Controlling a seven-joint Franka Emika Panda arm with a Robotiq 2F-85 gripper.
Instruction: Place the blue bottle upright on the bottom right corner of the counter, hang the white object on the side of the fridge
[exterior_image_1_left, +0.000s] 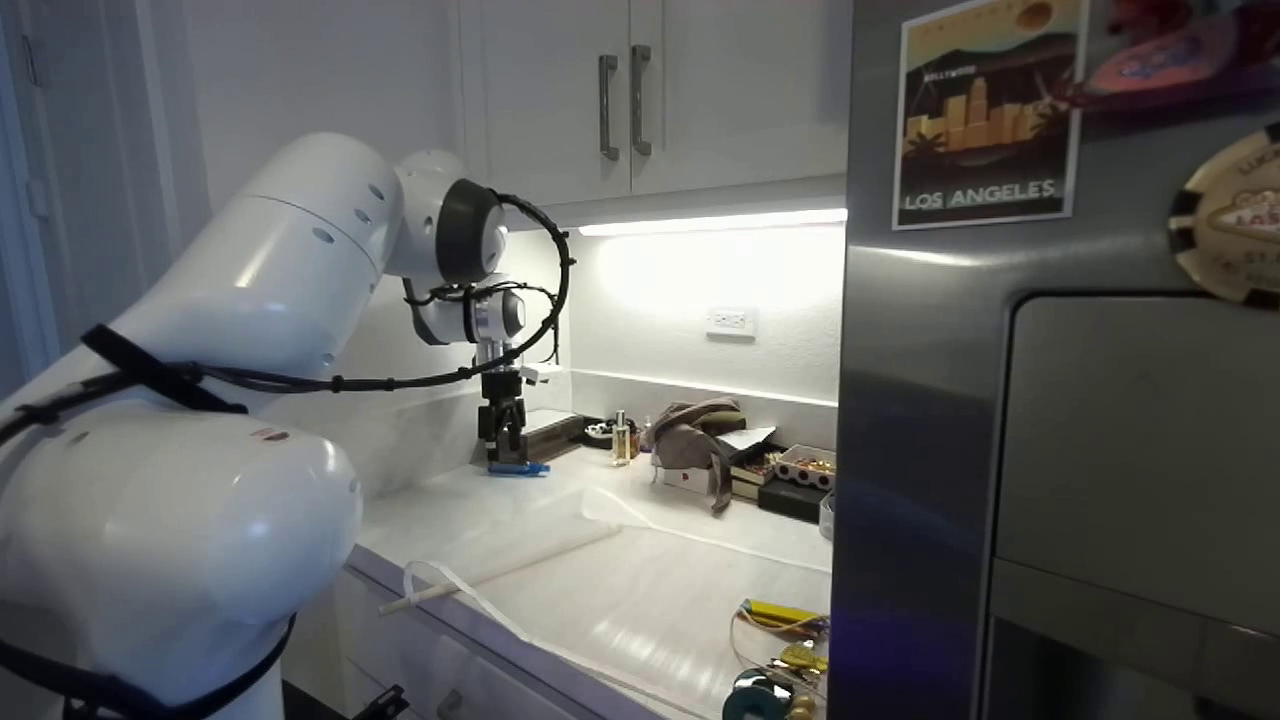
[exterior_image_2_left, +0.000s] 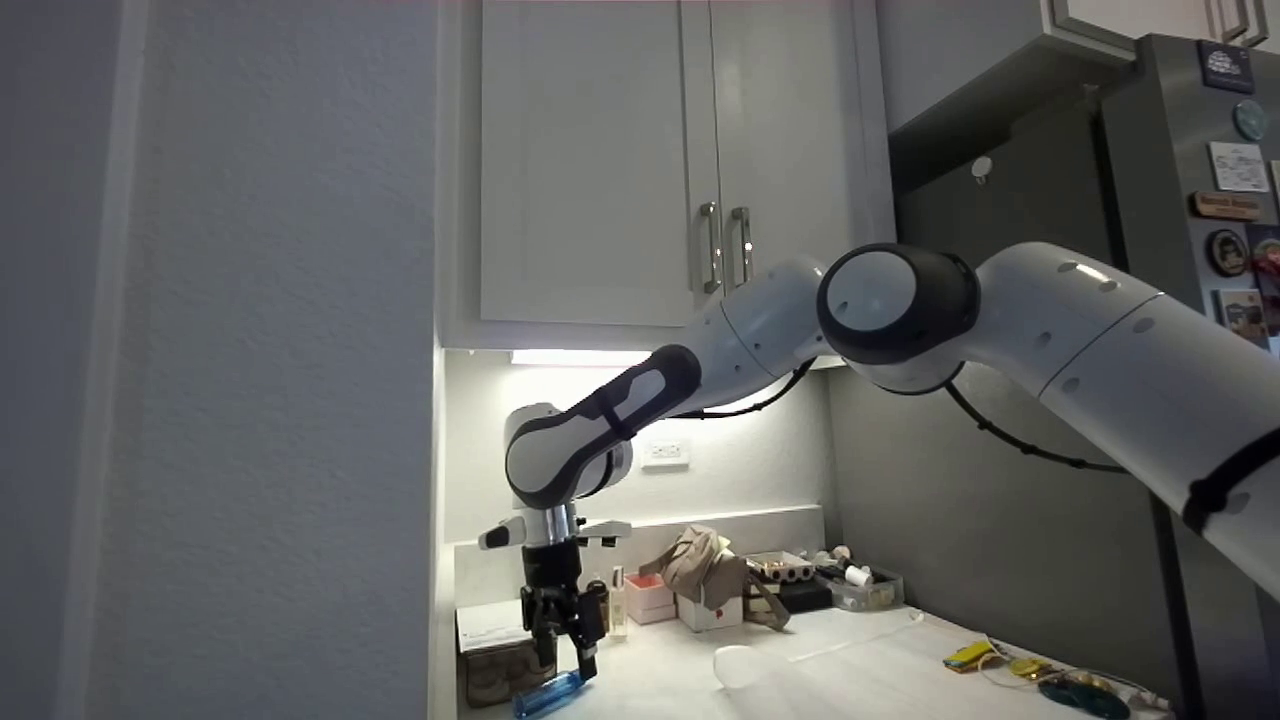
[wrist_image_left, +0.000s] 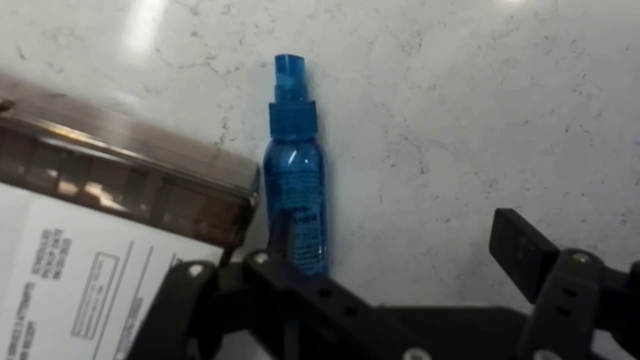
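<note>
The blue bottle (wrist_image_left: 295, 165) lies on its side on the white counter (wrist_image_left: 450, 125); it also shows in both exterior views (exterior_image_1_left: 520, 469) (exterior_image_2_left: 548, 694). My gripper (wrist_image_left: 399, 235) is open and empty just above the bottle. In the wrist view its left finger overlaps the bottle's lower body and its right finger is over bare counter. In both exterior views the gripper (exterior_image_1_left: 503, 448) (exterior_image_2_left: 567, 664) points down at the bottle. The white object (exterior_image_1_left: 650, 590), a thin see-through sheet with a rod and straps, lies flat over the counter's front. The grey fridge (exterior_image_1_left: 925, 400) (exterior_image_2_left: 910, 470) stands to the right.
A brown see-through box (wrist_image_left: 200, 200) with a white paper (wrist_image_left: 100, 275) on it sits close beside the bottle. A perfume bottle (exterior_image_1_left: 621, 440), a brown cloth bag (exterior_image_1_left: 690, 440) and boxes line the back. A yellow item (exterior_image_1_left: 775, 614) and trinkets lie near the fridge.
</note>
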